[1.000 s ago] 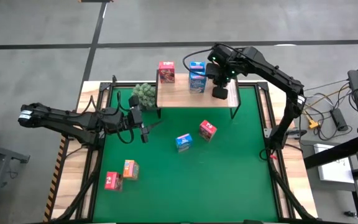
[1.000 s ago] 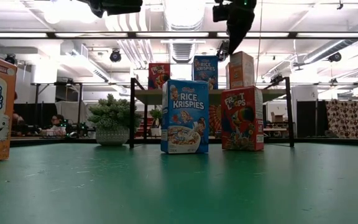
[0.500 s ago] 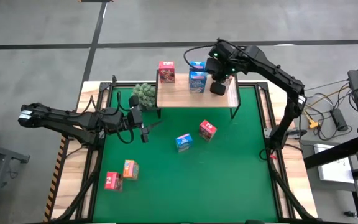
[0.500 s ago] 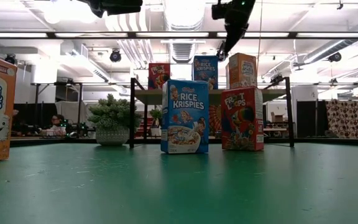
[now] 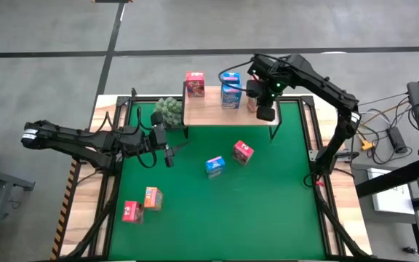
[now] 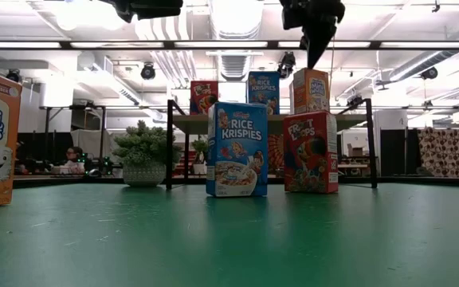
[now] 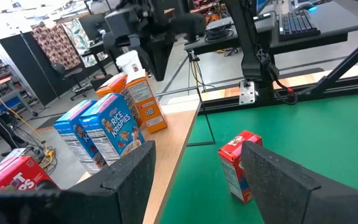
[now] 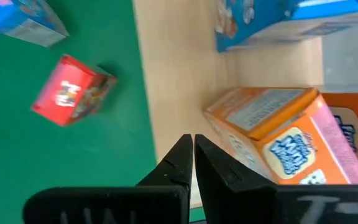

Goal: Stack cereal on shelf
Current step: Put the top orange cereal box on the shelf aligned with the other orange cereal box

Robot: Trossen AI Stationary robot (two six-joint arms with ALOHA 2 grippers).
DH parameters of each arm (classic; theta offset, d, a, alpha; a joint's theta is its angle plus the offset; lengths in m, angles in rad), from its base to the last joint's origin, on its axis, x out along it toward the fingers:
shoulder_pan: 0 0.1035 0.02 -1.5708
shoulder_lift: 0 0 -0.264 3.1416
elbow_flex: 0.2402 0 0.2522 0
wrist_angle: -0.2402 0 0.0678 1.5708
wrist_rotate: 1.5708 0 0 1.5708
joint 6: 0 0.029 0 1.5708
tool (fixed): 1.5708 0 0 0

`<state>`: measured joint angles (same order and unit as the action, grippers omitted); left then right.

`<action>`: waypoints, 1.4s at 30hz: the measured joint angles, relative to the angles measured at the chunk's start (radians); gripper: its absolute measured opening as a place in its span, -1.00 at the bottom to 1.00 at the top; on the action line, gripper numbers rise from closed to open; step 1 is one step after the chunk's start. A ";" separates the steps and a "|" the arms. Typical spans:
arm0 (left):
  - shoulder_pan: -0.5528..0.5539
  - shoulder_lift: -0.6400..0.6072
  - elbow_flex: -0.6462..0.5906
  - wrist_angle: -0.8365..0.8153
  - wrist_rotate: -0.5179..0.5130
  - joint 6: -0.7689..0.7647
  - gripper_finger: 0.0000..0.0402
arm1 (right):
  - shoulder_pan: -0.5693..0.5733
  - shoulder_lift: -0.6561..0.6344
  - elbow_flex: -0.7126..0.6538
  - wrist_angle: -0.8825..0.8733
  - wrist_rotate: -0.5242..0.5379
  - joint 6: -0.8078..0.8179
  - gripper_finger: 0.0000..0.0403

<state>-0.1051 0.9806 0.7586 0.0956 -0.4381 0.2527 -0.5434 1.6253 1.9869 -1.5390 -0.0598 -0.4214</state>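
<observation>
The shelf (image 5: 211, 114) stands at the mat's far edge. On it stand a pink-red box (image 5: 194, 84), two blue boxes (image 5: 230, 91) and an orange box (image 6: 311, 89), with what looks like a second orange box right behind it in the right wrist view. My right gripper (image 8: 193, 142) is shut and hangs over the shelf's right end, next to that orange box (image 8: 272, 140). On the mat lie a blue box (image 5: 214, 166), a red box (image 5: 243, 152), another red one (image 5: 130, 211) and an orange one (image 5: 152, 197). My left gripper (image 5: 169, 153) waits open over the mat's left part. My right gripper comes from above with its shut fingers (image 8: 219, 171) pointing down, right beside the orange box's top edge (image 8: 232, 127). Whether a finger touches the box I cannot tell. The box stands upright on the shelf board.
A green spiky plant ball (image 5: 169, 109) sits by the shelf's left legs. The green mat (image 5: 268, 211) has open room in its middle and right near part. A black frame rail (image 5: 313, 138) runs along the mat's edges.
My right gripper has moved slightly toward the shelf's far left, then toward its right end and the near edge, staying above the board. The orange box on the shelf has turned about and now shows its printed front in the low view.
</observation>
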 joint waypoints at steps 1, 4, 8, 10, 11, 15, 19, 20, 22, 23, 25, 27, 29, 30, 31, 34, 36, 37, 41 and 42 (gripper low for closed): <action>0.000 0.000 0.000 0.000 0.000 0.000 0.10 | -0.001 0.000 -0.009 0.007 0.014 -0.006 -0.96; 0.000 0.000 0.000 0.000 0.000 0.000 0.10 | -0.007 0.007 -0.024 0.014 0.066 -0.021 -0.96; 0.000 0.000 0.000 0.000 0.000 0.000 0.10 | -0.007 0.008 -0.038 0.067 0.089 -0.023 -0.96; 0.000 0.000 0.000 0.000 0.000 0.000 0.10 | -0.007 0.008 -0.040 0.087 0.095 -0.025 -0.96; 0.000 0.000 0.000 0.000 0.000 0.000 0.10 | -0.007 0.008 -0.040 0.093 0.108 -0.026 -0.96; 0.000 0.000 0.000 0.000 0.000 0.000 0.10 | -0.007 0.008 -0.040 0.108 0.158 -0.025 -0.96; 0.000 0.000 0.000 0.000 0.000 0.000 0.10 | -0.007 0.008 -0.045 0.106 0.188 -0.024 -0.96; 0.000 0.000 0.000 0.000 0.000 0.000 0.10 | -0.007 0.008 -0.046 0.106 0.191 -0.021 -0.96; 0.000 0.000 0.000 0.000 0.000 0.000 0.10 | -0.007 0.008 -0.046 0.107 0.191 -0.013 -0.96; 0.000 0.000 0.000 0.000 0.000 0.000 0.10 | -0.007 0.008 -0.046 0.108 0.191 -0.009 -0.96; 0.000 0.000 0.000 0.000 0.000 0.000 0.10 | -0.007 0.008 -0.046 0.106 0.192 0.006 -0.96; 0.000 0.000 0.000 0.000 0.000 0.000 0.10 | -0.007 0.008 -0.046 0.097 0.192 0.018 -0.96; 0.000 0.000 0.000 0.000 0.000 0.000 0.10 | -0.007 0.008 -0.046 0.083 0.191 0.025 -0.96; 0.000 0.000 0.000 0.000 0.000 0.000 0.10 | -0.006 0.008 -0.046 0.075 0.191 0.027 -0.96; 0.000 0.000 0.000 0.000 0.000 0.000 0.10 | -0.002 0.007 -0.046 0.070 0.191 0.032 -0.96; 0.000 0.000 0.000 -0.001 0.000 0.000 0.10 | 0.011 0.002 -0.044 0.069 0.177 0.042 -0.96; 0.000 0.000 0.000 -0.001 0.000 0.000 0.10 | 0.023 -0.002 -0.029 0.071 0.143 0.043 -0.96; 0.000 0.000 0.000 -0.002 0.000 0.000 0.10 | 0.026 -0.005 -0.021 0.074 0.120 0.043 -0.96; 0.000 0.000 0.000 -0.002 0.000 0.000 0.10 | 0.034 -0.029 0.003 0.132 0.086 0.041 -0.96; 0.000 0.000 0.000 -0.002 0.000 0.000 0.10 | 0.033 -0.036 0.003 0.154 0.087 0.042 -0.96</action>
<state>-0.1049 0.9806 0.7586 0.0937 -0.4377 0.2527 -0.5102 1.5892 1.9896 -1.3853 0.0268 -0.3789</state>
